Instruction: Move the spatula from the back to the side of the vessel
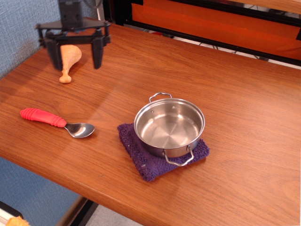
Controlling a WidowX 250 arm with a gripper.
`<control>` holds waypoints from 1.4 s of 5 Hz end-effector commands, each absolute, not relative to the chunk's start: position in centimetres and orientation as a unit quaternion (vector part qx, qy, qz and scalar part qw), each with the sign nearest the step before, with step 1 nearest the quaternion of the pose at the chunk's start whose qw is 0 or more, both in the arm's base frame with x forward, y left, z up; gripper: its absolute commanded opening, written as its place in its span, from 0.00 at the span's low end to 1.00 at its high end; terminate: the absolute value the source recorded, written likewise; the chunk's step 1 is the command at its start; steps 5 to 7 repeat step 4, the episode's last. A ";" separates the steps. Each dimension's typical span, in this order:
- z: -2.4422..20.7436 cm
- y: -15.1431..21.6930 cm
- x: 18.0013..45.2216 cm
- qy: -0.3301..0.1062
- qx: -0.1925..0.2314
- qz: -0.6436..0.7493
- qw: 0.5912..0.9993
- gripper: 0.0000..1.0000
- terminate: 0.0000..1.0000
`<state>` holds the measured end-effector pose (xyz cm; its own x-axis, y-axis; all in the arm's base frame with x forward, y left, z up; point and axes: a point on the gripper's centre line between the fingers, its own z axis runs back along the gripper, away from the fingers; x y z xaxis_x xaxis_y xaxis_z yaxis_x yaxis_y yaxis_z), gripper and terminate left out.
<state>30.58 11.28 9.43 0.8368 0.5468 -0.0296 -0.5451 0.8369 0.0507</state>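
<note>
The spatula [54,121], a spoon with a ribbed red handle and a shiny metal bowl, lies flat on the wooden table to the left of the vessel. The vessel [169,126] is a shallow round steel pan with two wire loop handles, sitting on a purple cloth [157,155]. My gripper [76,61] is open and empty, raised above the table at the back left, well clear of the spatula. Its fingers hang on either side of a tan toy drumstick [69,59] that lies behind it.
The table's front edge [70,181] runs close below the spatula. A blue-grey wall [23,28] stands at the left. Orange and black framing [211,21] lines the far side of the table.
</note>
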 end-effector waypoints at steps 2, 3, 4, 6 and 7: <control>14.0 6.9 33.8 -0.066 0.006 0.098 0.993 1.00 0.00; 14.4 3.9 34.4 -0.078 -0.006 0.131 0.988 1.00 0.00; 14.4 1.2 34.4 -0.082 -0.026 0.160 0.983 1.00 1.00; 14.4 1.2 34.4 -0.082 -0.026 0.160 0.983 1.00 1.00; 14.4 1.2 34.4 -0.082 -0.026 0.160 0.983 1.00 1.00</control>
